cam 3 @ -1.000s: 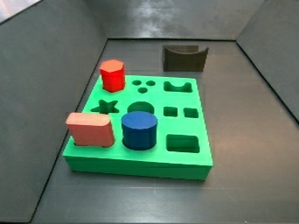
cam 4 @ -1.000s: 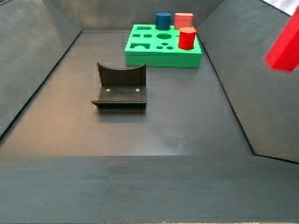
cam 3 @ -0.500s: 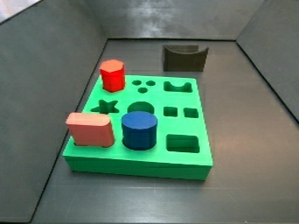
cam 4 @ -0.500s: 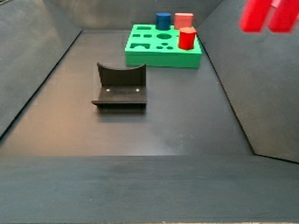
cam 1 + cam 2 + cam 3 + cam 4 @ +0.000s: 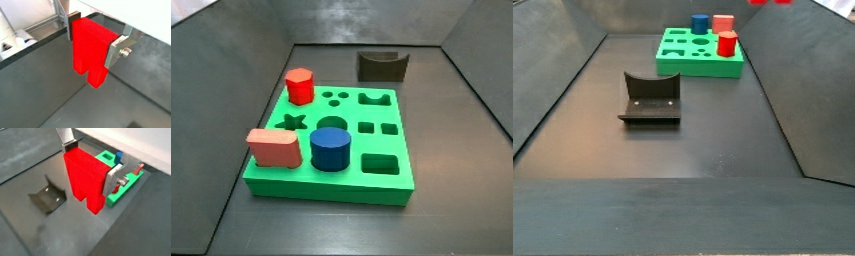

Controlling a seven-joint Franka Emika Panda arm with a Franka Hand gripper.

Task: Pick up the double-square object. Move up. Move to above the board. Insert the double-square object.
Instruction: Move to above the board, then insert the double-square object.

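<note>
The gripper (image 5: 93,36) is shut on the double-square object (image 5: 90,57), a bright red stepped block hanging down between the silver fingers (image 5: 118,48). Both wrist views show this hold, with the gripper (image 5: 92,162) high above the dark floor and the block (image 5: 85,180) upright. In a side view only the block's lower tip (image 5: 771,2) shows at the top edge; the gripper itself is out of frame there. The green board (image 5: 325,190) lies on the floor with its cut-outs up. It also shows behind the block in a wrist view (image 5: 112,199) and far back in a side view (image 5: 680,68).
On the board stand a red hexagonal prism (image 5: 299,86), a salmon-pink block (image 5: 273,148) and a blue cylinder (image 5: 331,149). The dark fixture (image 5: 649,98) stands on the floor in front of the board, and shows in a wrist view (image 5: 45,198). Sloping dark walls enclose the floor.
The red block has risen and shifted left in the side view, from the right edge to the top edge, where only its tip remains. The board and its pieces have not moved.
</note>
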